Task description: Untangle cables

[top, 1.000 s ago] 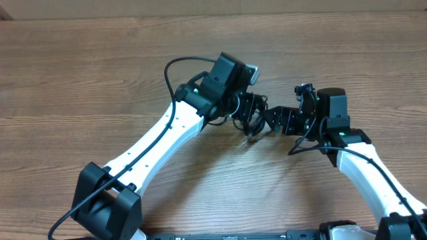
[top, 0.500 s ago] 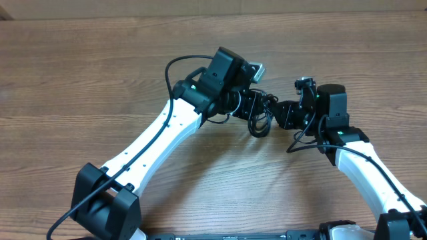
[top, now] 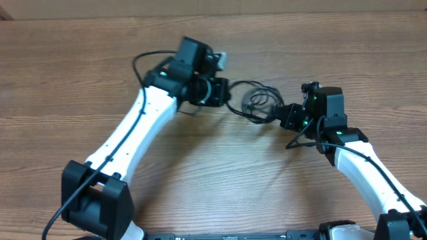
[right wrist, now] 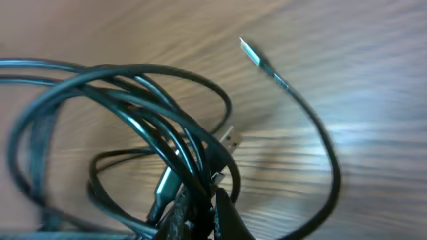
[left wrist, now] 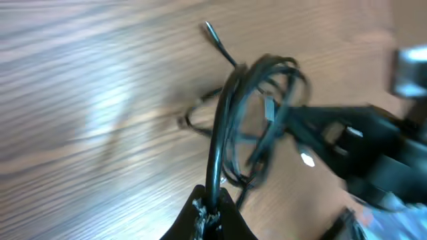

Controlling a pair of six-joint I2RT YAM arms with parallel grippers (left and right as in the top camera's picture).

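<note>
Cables [top: 255, 101]: tangled black loops strung between both grippers, just 2 o'clock of table [top: 80, 67] centre. One plug end [right wrist: 248, 48] sticks free. Left gripper [left wrist: 212, 212] at bundle's 9 o'clock, pinched onto one strand. Right gripper [right wrist: 200, 208] at 4 o'clock, clamped on several strands.

Brown wood-grain table top [top: 80, 73], grain running left to right, with soft patches of reflected light; a paler tan band [top: 333, 7] borders its far edge, overhead view.
</note>
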